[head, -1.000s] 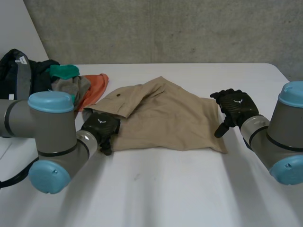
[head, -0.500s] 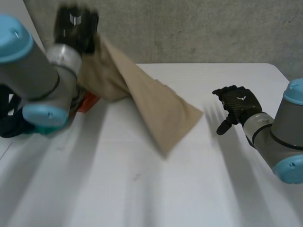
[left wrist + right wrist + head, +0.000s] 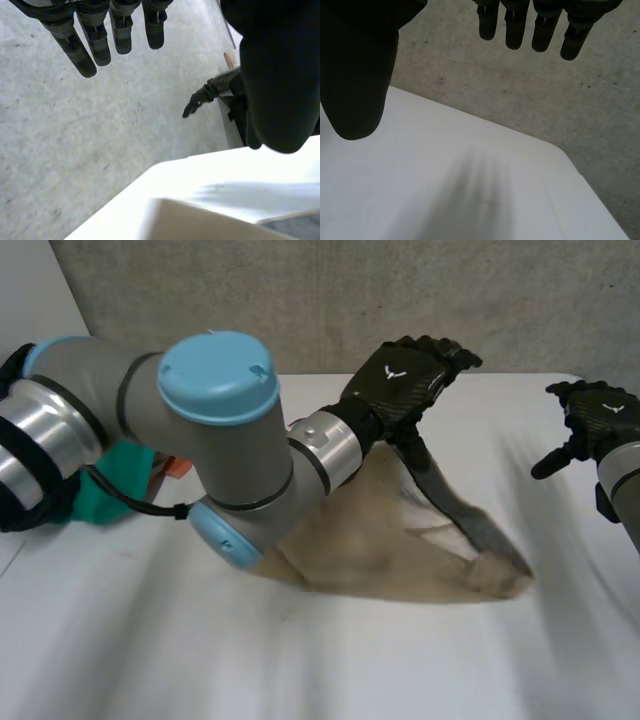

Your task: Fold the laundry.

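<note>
1. The tan garment (image 3: pixel 385 558) is of soft woven cloth. It lies as a low, wide, crumpled heap in the middle of the counter (image 3: pixel 300 665), and its outline is blurred.
2. Its long axis runs across the counter from side to side. One end is under the elbow of the left arm (image 3: pixel 220 430), and the other narrows to a rumpled end on the robot's right side.
3. A dark blurred strip runs from below the left hand (image 3: pixel 400 380) down to that rumpled end. I cannot tell what it is.
4. The left hand is raised above the far part of the garment. In the left wrist view its fingers (image 3: pixel 100 42) are straight and well apart from the thumb, with nothing between them.
5. The right hand (image 3: pixel 592 420) is raised at the right side of the counter, well apart from the garment. In the right wrist view its fingers (image 3: pixel 512 30) are straight and side by side, the thumb stands away from them, and they hold nothing.
6. The counter is white, smooth and matt, and behind it stands a rough grey concrete wall (image 3: pixel 300 300).
7. At the left side, partly behind the left arm, lie a green cloth (image 3: pixel 120 498) and an orange cloth (image 3: pixel 178 468).
</note>
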Action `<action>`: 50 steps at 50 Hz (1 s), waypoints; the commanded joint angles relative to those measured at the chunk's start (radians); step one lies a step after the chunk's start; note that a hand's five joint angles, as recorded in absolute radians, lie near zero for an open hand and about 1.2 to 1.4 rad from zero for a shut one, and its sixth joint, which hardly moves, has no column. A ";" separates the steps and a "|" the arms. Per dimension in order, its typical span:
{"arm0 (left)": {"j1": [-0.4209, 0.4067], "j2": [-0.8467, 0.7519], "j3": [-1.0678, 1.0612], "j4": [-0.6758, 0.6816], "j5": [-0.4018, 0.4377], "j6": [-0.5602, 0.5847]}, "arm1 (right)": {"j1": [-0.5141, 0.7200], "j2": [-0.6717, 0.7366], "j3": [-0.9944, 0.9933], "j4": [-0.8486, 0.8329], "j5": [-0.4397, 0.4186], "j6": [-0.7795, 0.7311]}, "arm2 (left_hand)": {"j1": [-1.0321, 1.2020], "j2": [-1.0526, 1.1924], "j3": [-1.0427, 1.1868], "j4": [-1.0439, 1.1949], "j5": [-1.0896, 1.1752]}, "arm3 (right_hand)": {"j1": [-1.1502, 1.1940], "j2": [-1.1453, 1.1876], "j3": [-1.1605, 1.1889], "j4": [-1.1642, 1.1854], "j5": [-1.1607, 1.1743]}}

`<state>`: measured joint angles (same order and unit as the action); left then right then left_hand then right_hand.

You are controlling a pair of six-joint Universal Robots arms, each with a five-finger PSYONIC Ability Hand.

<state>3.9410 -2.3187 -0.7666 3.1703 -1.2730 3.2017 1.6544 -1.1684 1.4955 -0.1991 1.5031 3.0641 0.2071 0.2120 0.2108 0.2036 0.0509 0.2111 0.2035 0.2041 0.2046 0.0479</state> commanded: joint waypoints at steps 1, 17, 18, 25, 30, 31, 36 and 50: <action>0.069 0.223 -0.155 -0.009 -0.092 0.009 | 0.013 -0.039 -0.004 0.023 -0.020 -0.067 | -0.033 -0.037 -0.036 -0.029 -0.051 | -0.037 -0.029 -0.030 -0.030 -0.048; 0.248 0.400 -0.617 -0.004 -0.258 0.216 | 0.215 -0.229 0.091 0.296 -0.268 -0.538 | -0.033 -0.037 -0.036 -0.029 -0.051 | -0.037 -0.029 -0.030 -0.030 -0.048; 0.273 0.391 -0.634 0.003 -0.234 0.248 | 0.247 -0.221 0.089 0.314 -0.252 -0.510 | -0.033 -0.037 -0.036 -0.029 -0.051 | -0.037 -0.029 -0.030 -0.030 -0.048; 0.343 0.299 -0.588 0.010 -0.085 0.323 | 0.376 -0.154 0.089 0.319 -0.130 -0.196 | -0.033 -0.037 -0.036 -0.029 -0.051 | -0.037 -0.029 -0.030 -0.030 -0.048; 0.368 0.168 -0.450 -0.027 -0.008 0.362 | 0.484 -0.084 0.101 0.325 -0.022 -0.010 | -0.033 -0.037 -0.036 -0.029 -0.051 | -0.037 -0.029 -0.030 -0.030 -0.048; 0.372 0.150 -0.432 -0.042 -0.005 0.366 | 0.499 -0.077 0.107 0.325 -0.005 -0.001 | -0.033 -0.037 -0.036 -0.029 -0.051 | -0.037 -0.029 -0.030 -0.030 -0.048; 0.377 0.041 -0.301 -0.167 0.000 0.415 | 0.565 -0.068 0.161 0.308 0.087 0.001 | -0.033 -0.037 -0.036 -0.029 -0.051 | -0.037 -0.029 -0.030 -0.030 -0.048; 0.331 -0.156 -0.065 -0.329 -0.037 0.494 | 0.647 -0.004 0.261 0.135 0.209 -0.039 | 0.133 0.128 0.129 0.136 0.114 | 0.508 0.516 0.515 0.515 0.497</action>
<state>4.2953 -2.4523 -0.8726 2.8598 -1.2845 3.7096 2.2975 -1.1987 1.7425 -0.0285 1.6940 3.0476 0.2748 0.2687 0.2678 0.2710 0.0981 0.3038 0.2923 0.2935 0.2925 0.1244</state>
